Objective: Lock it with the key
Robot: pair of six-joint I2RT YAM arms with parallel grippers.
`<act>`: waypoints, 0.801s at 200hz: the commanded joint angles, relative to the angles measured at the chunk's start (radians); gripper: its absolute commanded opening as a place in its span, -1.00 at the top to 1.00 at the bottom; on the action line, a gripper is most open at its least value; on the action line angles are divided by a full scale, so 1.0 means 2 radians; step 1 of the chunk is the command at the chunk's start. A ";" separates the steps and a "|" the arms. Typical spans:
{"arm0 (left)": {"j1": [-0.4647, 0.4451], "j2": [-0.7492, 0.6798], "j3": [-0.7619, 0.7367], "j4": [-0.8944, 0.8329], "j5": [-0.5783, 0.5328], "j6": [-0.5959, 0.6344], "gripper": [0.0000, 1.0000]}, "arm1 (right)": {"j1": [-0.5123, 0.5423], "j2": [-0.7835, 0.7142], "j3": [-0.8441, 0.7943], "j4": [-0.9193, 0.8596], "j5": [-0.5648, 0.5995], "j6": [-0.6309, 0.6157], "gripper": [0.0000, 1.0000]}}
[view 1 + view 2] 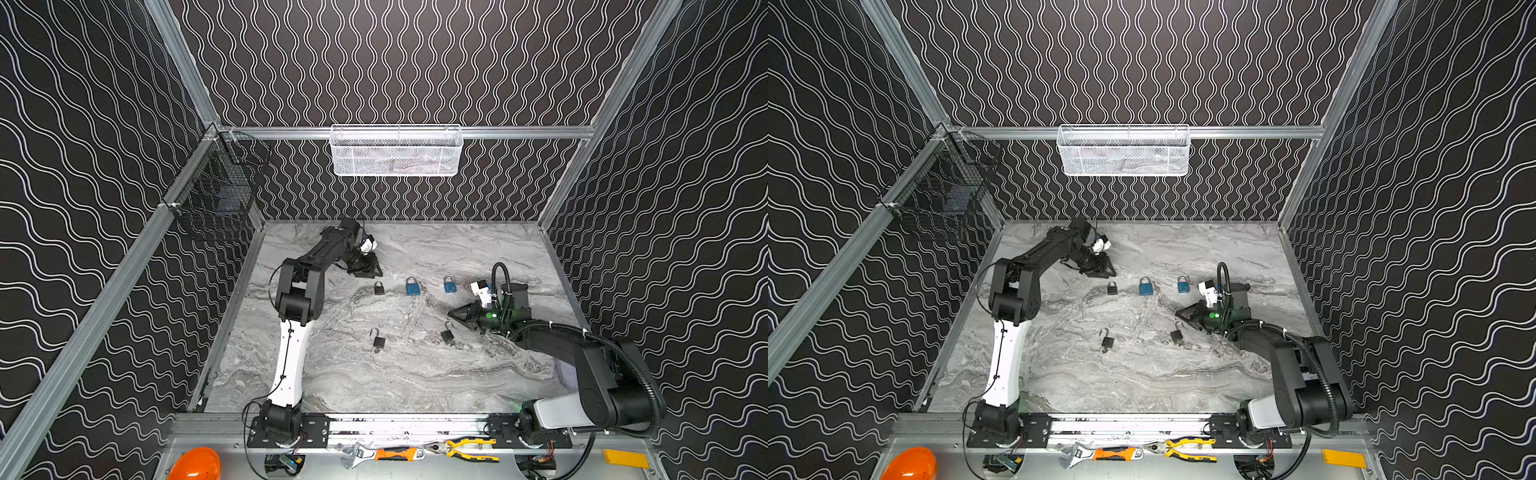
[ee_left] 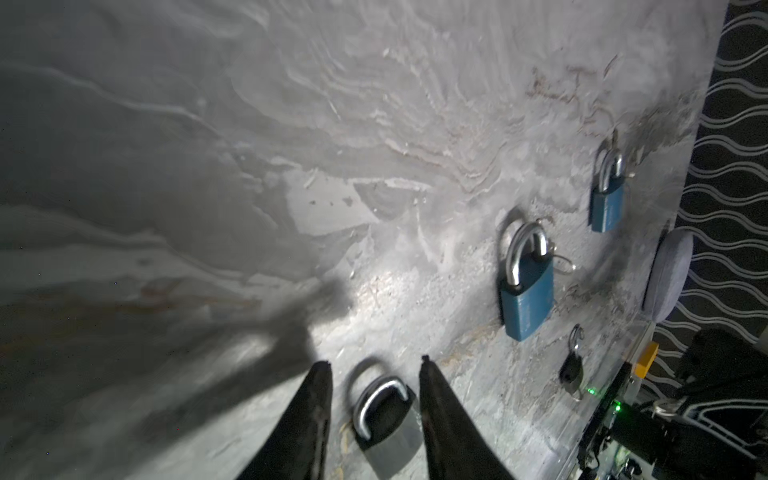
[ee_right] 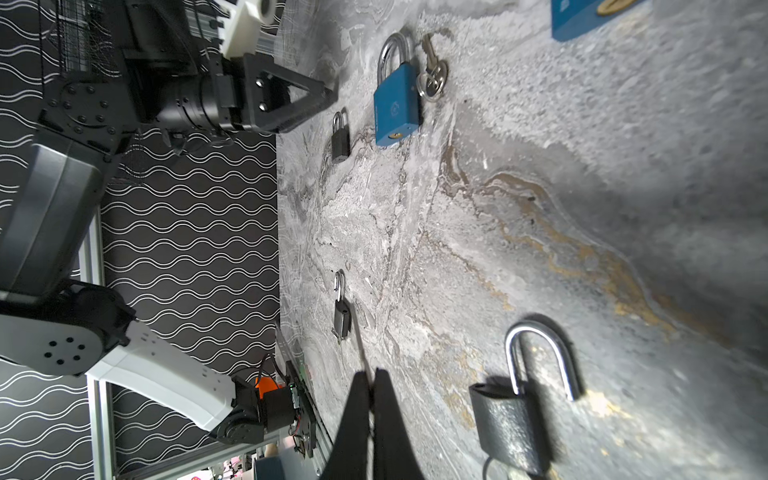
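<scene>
Marble-patterned table (image 1: 415, 374): grey, veined, matte.

The left gripper (image 2: 372, 363) is hovering over the far left of the table. Its two tapered black fingers are standing apart, with a small black padlock (image 2: 384, 419) showing between them in the left wrist view. Gaps are showing on both sides, so it is gripping nothing. That padlock's body is flat and rectangular, and its chromed shackle is sitting closed.

The right gripper (image 3: 372, 374) is hanging low at the right side, fingers pressing tip to tip and carrying nothing. Just beside it an open black padlock (image 3: 511, 419) is lying flat, with one leg of its shiny U-shackle free of the body. Another open black padlock (image 1: 378, 340) is lying near mid-table.

A blue padlock (image 3: 395, 104), with a painted body and closed shackle, is lying in the far row, with ringed metal keys (image 3: 432, 77) touching its side. A second blue padlock (image 1: 449, 285) is lying to its right.
</scene>
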 commanded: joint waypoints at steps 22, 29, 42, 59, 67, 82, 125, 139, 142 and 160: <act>0.014 -0.065 -0.026 0.084 0.008 -0.049 0.15 | 0.022 -0.001 0.020 -0.004 0.035 -0.001 1.00; 0.017 -0.078 -0.033 0.095 0.006 -0.054 0.09 | 0.027 0.002 0.029 -0.011 0.040 -0.005 1.00; 0.023 -0.103 -0.047 0.111 -0.007 -0.063 -0.44 | 0.036 0.006 0.039 -0.011 0.049 -0.003 1.00; 0.034 -0.137 -0.071 0.139 -0.015 -0.078 -0.47 | 0.051 0.020 0.056 -0.010 0.065 -0.004 1.00; 0.039 -0.151 -0.080 0.148 -0.017 -0.083 -0.47 | 0.059 0.030 0.069 -0.015 0.074 -0.009 1.00; 0.047 -0.174 -0.088 0.150 -0.032 -0.088 -0.49 | 0.077 0.049 0.092 -0.018 0.098 -0.016 1.00; 0.063 -0.264 -0.137 0.147 -0.102 -0.097 -0.72 | 0.120 0.116 0.163 -0.003 0.152 -0.019 1.00; 0.066 -0.292 -0.151 0.134 -0.109 -0.092 -0.97 | 0.132 0.137 0.190 -0.003 0.163 -0.018 1.00; 0.067 -0.298 -0.154 0.132 -0.110 -0.093 -0.97 | 0.135 0.142 0.195 -0.003 0.165 -0.017 1.00; 0.071 -0.336 -0.181 0.128 -0.115 -0.094 -0.97 | 0.157 0.168 0.231 -0.012 0.189 -0.016 1.00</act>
